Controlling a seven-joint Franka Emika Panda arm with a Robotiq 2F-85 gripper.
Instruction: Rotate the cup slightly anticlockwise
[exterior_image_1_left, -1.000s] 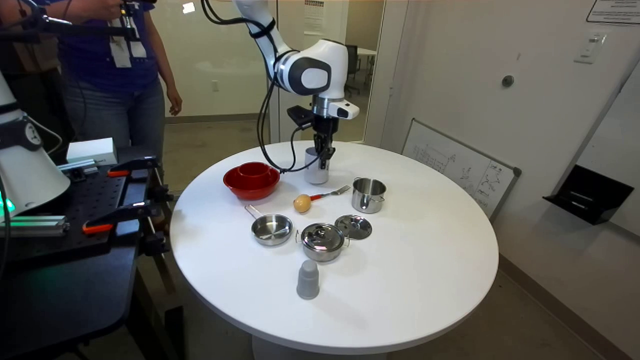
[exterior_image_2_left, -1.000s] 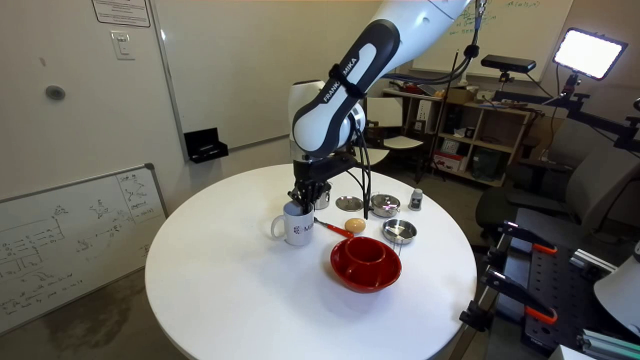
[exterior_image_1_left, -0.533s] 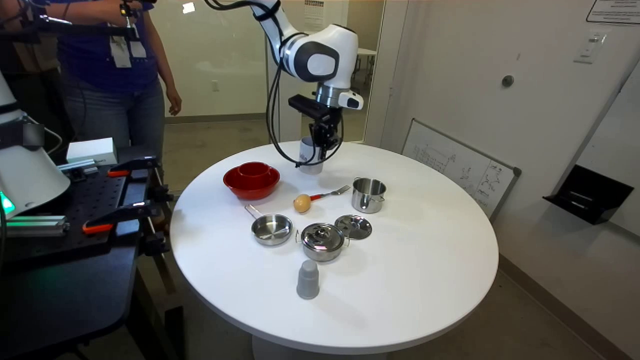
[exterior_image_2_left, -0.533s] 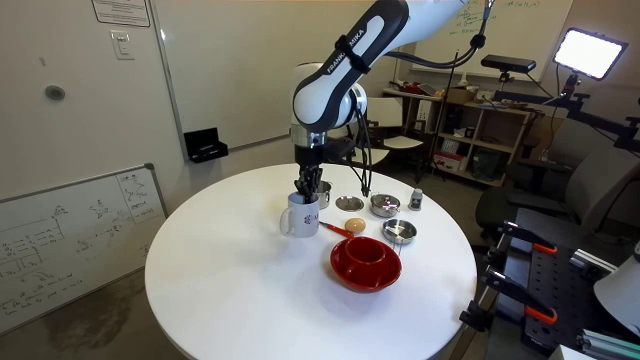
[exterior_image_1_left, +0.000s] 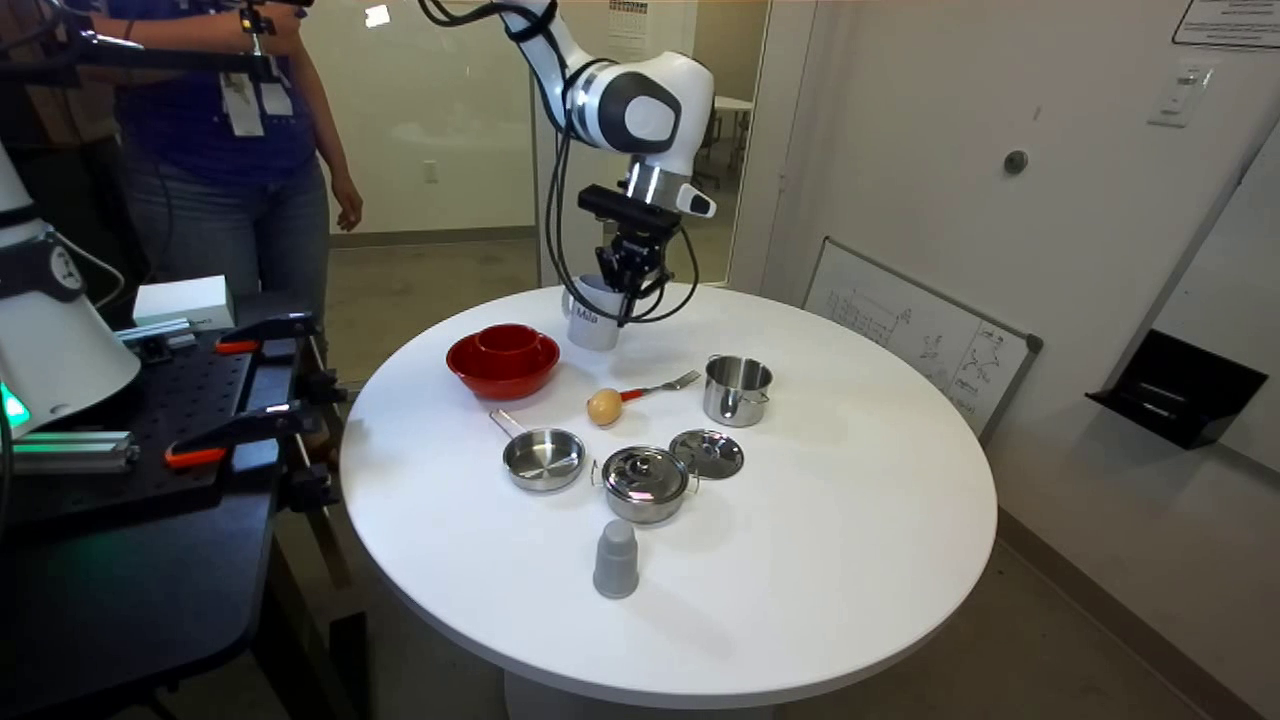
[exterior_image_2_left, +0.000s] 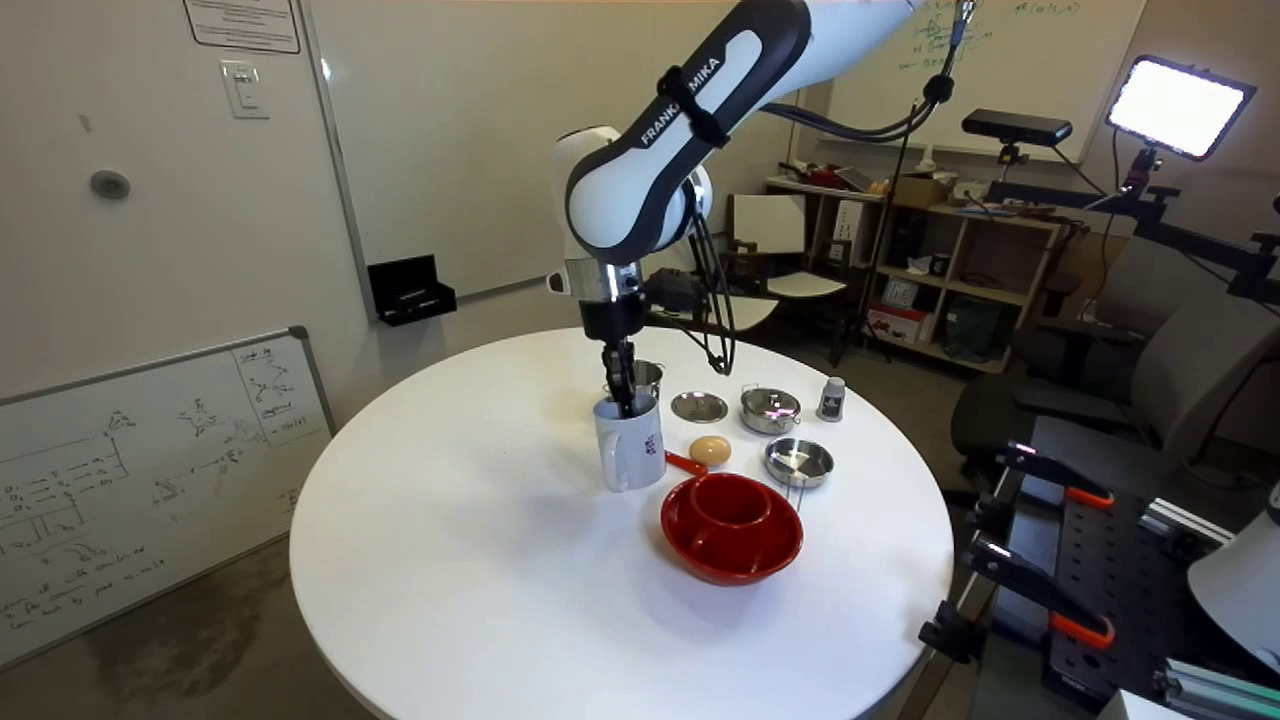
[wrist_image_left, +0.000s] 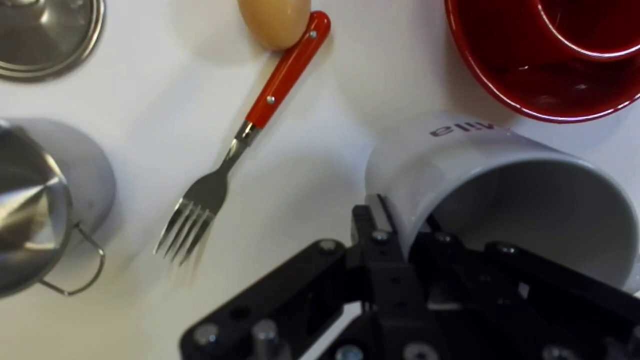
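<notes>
The cup is a whitish-grey mug with dark "Mila" lettering. It shows in both exterior views (exterior_image_1_left: 590, 318) (exterior_image_2_left: 640, 455) and in the wrist view (wrist_image_left: 430, 150). My gripper (exterior_image_1_left: 632, 298) is shut on the mug's wall at the rim, one finger inside and one outside. This pinch is clear in the wrist view (wrist_image_left: 406, 215). The mug leans slightly, and I cannot tell whether its base touches the table. The handle faces the camera in an exterior view, where the gripper (exterior_image_2_left: 625, 408) reaches into the mug's mouth.
A red bowl (exterior_image_1_left: 500, 386) stands close to the mug. A red-handled fork (wrist_image_left: 287, 75) and an egg (wrist_image_left: 277, 20) lie beside it. A steel pot (exterior_image_1_left: 737, 400), a pan (exterior_image_1_left: 543, 468), a lidded pot (exterior_image_1_left: 645, 503), a lid (exterior_image_1_left: 707, 455) and a grey shaker (exterior_image_1_left: 616, 575) stand farther off.
My gripper has risen and turned with the mug in its grasp. The mug's handle has swung from the side towards a camera, and its lettering now shows in the opposite view.
</notes>
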